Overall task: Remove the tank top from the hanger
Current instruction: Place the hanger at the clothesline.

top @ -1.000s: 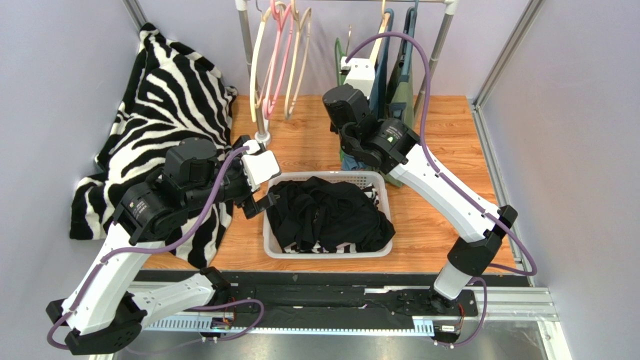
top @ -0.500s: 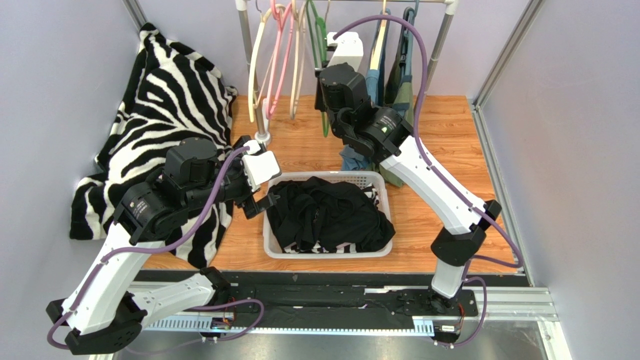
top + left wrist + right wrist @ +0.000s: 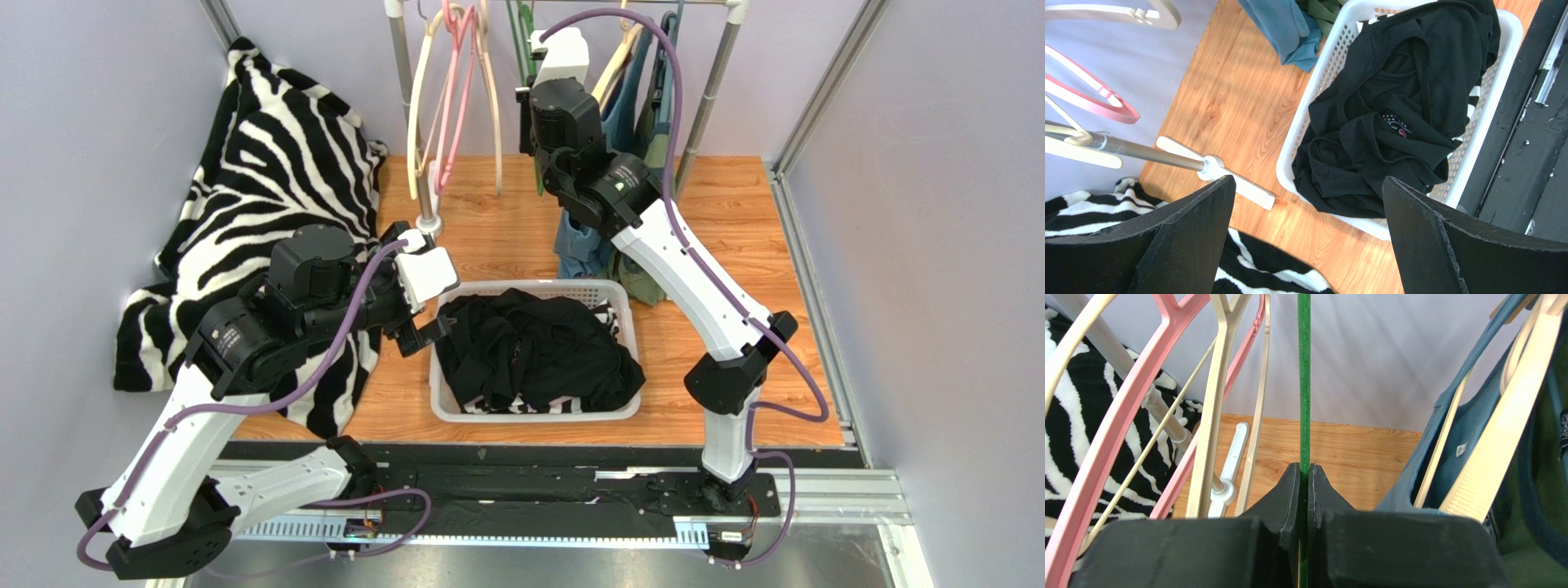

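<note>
On the wooden tabletop (image 3: 736, 221), white basket (image 3: 528, 417), black garments (image 3: 534, 349) heaped inside

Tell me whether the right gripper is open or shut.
Shut. In the right wrist view, the right gripper has its fingers pressed against both sides of the thin green hanger, with no gap.

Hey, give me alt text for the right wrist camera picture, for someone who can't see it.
The right gripper is shut on a thin green hanger that runs straight up the middle of the frame. Bare pink hanger and cream hangers fan out to its left, with zebra-print fabric behind; to its right a teal tank top hangs on a pale hanger.
</note>
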You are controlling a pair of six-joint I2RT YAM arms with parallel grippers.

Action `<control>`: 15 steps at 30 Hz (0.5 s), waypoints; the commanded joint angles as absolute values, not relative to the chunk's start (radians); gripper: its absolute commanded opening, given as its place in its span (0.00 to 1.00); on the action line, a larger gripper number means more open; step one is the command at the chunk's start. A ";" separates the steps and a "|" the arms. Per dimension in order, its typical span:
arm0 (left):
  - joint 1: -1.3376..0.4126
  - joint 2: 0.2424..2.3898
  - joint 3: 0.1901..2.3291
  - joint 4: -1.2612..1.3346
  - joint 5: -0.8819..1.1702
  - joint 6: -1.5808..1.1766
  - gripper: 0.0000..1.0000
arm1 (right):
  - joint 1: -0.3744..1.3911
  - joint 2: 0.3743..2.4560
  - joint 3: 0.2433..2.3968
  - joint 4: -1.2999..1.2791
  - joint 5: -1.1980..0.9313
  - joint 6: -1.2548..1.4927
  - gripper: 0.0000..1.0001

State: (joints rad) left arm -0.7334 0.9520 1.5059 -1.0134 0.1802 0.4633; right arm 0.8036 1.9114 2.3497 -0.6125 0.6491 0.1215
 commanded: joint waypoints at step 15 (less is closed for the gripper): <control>-0.736 0.951 1.511 -1.000 0.210 0.477 0.96 | 0.750 1.997 2.442 -0.620 0.578 0.129 0.00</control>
State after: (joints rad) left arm -0.7334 0.9520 1.5059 -1.0134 0.1841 0.4751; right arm 0.7536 1.9835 2.3779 -0.6434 0.6044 0.1265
